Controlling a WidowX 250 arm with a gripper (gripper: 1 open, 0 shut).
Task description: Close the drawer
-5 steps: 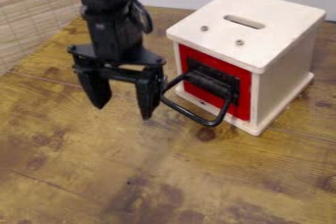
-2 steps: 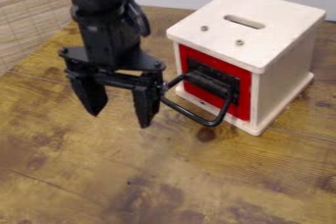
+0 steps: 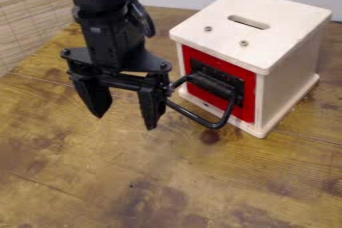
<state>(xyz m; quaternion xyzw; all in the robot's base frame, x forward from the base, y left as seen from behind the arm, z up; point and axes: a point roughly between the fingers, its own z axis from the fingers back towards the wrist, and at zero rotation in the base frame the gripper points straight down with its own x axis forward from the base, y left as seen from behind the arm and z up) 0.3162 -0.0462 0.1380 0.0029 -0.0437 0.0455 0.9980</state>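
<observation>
Drawer (image 3: 246,106) at right of frame, front nearly flush in cabinet (image 3: 274,67) | handle's long axis slopes down-right | lies right of gripper (image 3: 124,120), fingers spread, nothing between
</observation>
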